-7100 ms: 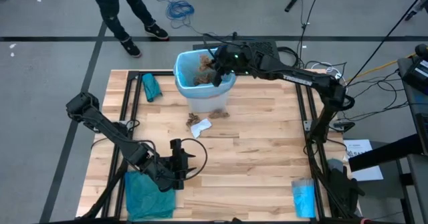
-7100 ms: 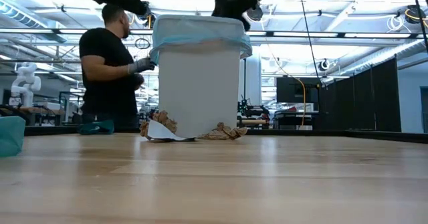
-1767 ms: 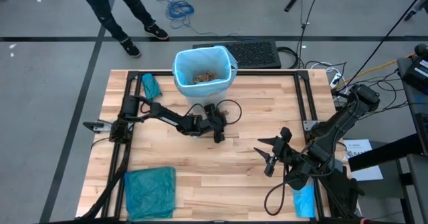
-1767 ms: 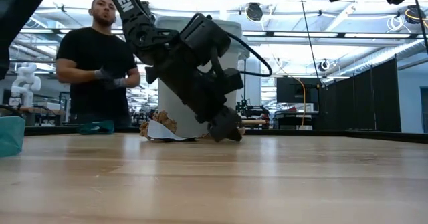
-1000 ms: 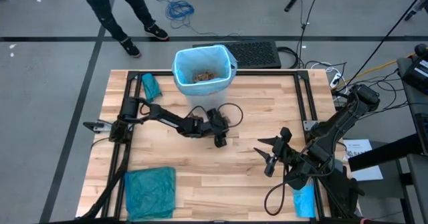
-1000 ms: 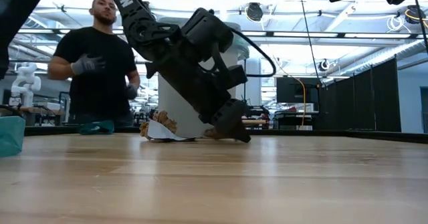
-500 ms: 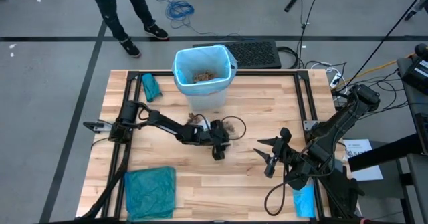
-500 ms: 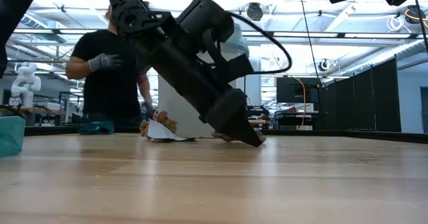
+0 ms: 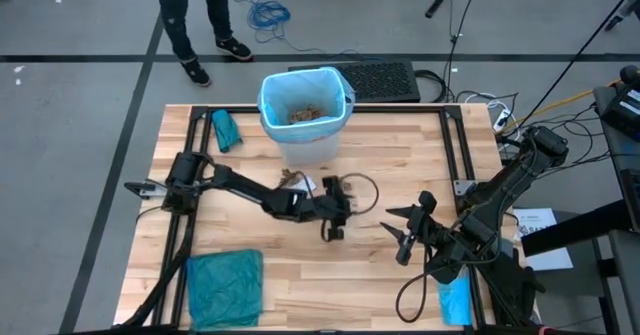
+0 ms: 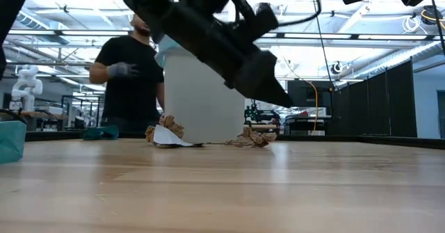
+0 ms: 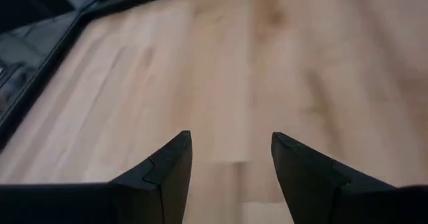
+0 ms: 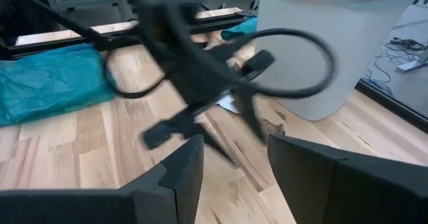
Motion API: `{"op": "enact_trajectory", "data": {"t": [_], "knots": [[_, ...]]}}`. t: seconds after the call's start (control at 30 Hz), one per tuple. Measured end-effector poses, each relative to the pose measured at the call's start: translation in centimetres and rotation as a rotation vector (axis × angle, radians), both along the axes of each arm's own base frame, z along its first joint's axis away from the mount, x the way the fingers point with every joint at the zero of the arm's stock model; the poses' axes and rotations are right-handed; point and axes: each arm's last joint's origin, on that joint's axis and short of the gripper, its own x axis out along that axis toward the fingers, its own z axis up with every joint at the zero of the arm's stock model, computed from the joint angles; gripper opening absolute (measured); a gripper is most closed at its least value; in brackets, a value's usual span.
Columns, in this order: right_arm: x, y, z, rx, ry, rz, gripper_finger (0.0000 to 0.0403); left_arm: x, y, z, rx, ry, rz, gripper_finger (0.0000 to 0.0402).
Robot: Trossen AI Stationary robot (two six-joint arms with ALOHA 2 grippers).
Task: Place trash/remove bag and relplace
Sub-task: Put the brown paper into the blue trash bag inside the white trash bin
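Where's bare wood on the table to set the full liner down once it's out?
Free: the near middle, between the teal-green plastic bag and the right gripper; also the far right corner beside the white bin. Crowded: in front of the bin, with brown paper scraps and the open left gripper.

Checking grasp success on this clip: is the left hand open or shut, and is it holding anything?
Open and empty. The left wrist view shows the left hand with its two fingers apart and only bare table between them.
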Motion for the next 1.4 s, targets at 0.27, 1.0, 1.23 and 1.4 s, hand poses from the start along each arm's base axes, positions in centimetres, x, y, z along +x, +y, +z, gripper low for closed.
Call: {"op": "enact_trajectory", "data": {"t": [0.27, 1.0, 1.23, 1.4], "knots": [[0.0, 0.0, 0.0, 0.002, -0.002, 0.0, 0.016, -0.2, 4.2, -0.7, -0.021, 0.082, 0.07, 0.0201], [0.0, 0.0, 0.0, 0.002, -0.003, 0.0, 0.016, -0.2, 6.9, -2.0, -0.178, 0.116, 0.017, 0.0201], [0.0, 0.0, 0.0, 0.001, -0.002, -0.001, 0.016, -0.1, 7.1, -3.9, -0.185, 0.153, 0.061, 0.0201], [0.0, 0.0, 0.0, 0.0, -0.001, 0.0, 0.016, 0.1, 7.1, -5.0, -0.198, 0.15, 0.118, 0.0195]]}}
